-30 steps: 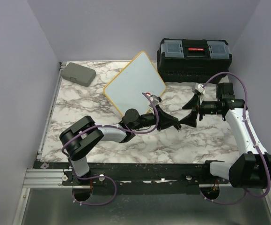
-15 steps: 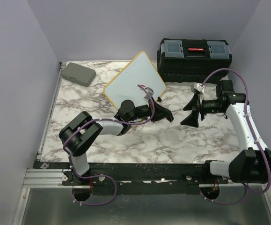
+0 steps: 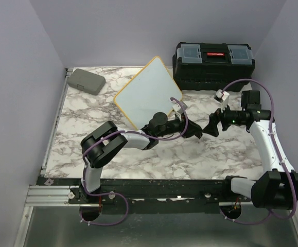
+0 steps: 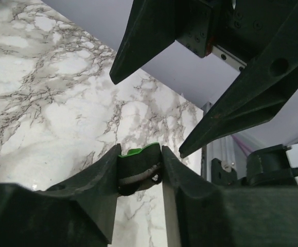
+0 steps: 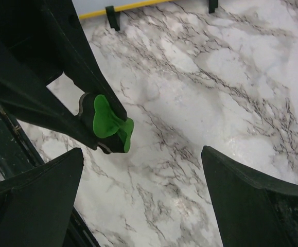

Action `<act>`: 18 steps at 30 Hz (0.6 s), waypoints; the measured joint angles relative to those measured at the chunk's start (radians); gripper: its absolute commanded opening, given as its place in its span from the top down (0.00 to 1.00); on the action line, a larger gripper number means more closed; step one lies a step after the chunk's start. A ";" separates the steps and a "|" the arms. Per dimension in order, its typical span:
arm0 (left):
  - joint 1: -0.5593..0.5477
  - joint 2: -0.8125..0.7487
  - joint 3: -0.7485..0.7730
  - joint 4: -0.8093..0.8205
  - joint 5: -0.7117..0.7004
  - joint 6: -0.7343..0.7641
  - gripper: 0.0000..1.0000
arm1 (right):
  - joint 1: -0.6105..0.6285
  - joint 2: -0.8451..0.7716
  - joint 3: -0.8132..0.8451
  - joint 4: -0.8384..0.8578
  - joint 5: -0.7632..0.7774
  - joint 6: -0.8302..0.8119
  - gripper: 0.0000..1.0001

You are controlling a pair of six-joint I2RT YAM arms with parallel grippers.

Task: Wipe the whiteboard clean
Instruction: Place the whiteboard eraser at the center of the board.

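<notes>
Hard to read from overhead: the two grippers meet right of centre in a dark tangle, and the fingertips blur together there. The wrist views help. The left gripper (image 4: 141, 150) has a small green and black object (image 5: 110, 125) pinched between its fingertips, touching both, off the marble table (image 3: 87, 139); only its green cap and dark body show, so what it is I cannot tell. Facing it, the right gripper (image 5: 142, 154) is spread wide with nothing in it, one finger on either side of that object without touching. The whiteboard (image 3: 147, 91) sits upper middle, turned like a diamond, with its lower corner hidden behind the left arm (image 3: 133, 140). Only a yellow edge and black feet peek into the top of the right wrist view. A black toolbox (image 3: 213, 60) stands upper right, a grey case (image 3: 86, 81) upper left.
</notes>
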State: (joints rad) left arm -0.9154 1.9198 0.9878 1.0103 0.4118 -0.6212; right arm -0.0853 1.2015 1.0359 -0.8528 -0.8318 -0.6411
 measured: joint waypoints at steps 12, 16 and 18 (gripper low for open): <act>-0.021 -0.083 -0.104 -0.050 -0.110 0.057 0.24 | -0.009 0.039 -0.045 -0.021 0.079 -0.073 0.00; -0.015 -0.200 -0.126 -0.079 -0.114 0.100 0.24 | -0.009 0.064 -0.081 -0.045 0.070 -0.151 0.00; -0.010 -0.286 -0.158 -0.096 -0.117 0.127 0.23 | -0.008 0.077 -0.094 -0.079 0.043 -0.210 0.00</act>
State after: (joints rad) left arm -0.9257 1.6341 0.8303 0.9146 0.2951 -0.4938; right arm -0.0933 1.2781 0.9417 -0.9314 -0.7883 -0.8509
